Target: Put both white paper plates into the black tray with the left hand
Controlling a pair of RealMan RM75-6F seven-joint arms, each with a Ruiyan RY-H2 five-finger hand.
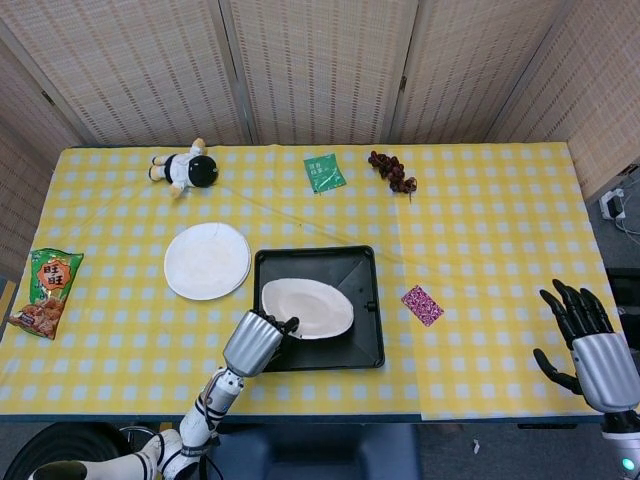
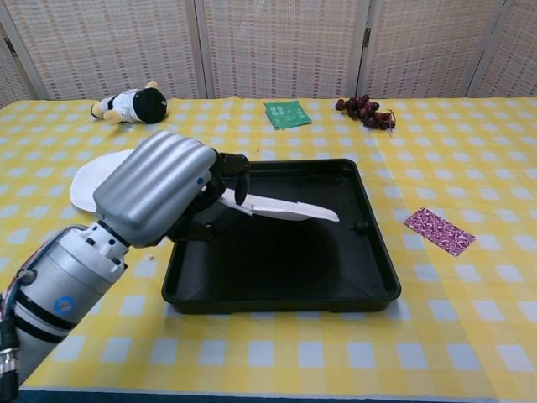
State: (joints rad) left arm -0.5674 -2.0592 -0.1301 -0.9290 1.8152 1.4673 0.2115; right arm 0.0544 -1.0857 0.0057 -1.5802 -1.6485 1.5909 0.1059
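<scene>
My left hand point(image 1: 256, 343) point(image 2: 164, 188) pinches the near-left edge of a white paper plate point(image 1: 308, 307) point(image 2: 289, 208) and holds it over the inside of the black tray point(image 1: 365, 345) point(image 2: 277, 277), a little above the tray floor. The second white paper plate point(image 1: 207, 260) point(image 2: 92, 174) lies flat on the yellow checked cloth just left of the tray. My right hand point(image 1: 590, 345) hovers open at the table's near right corner, far from both plates; only the head view shows it.
A plush doll point(image 1: 184, 168) point(image 2: 130, 104), a green packet point(image 1: 324, 172) point(image 2: 287, 113) and grapes point(image 1: 392, 171) point(image 2: 364, 111) lie along the far side. A purple wrapper point(image 1: 422, 305) point(image 2: 440, 231) sits right of the tray. A snack bag point(image 1: 44, 291) lies at the left edge.
</scene>
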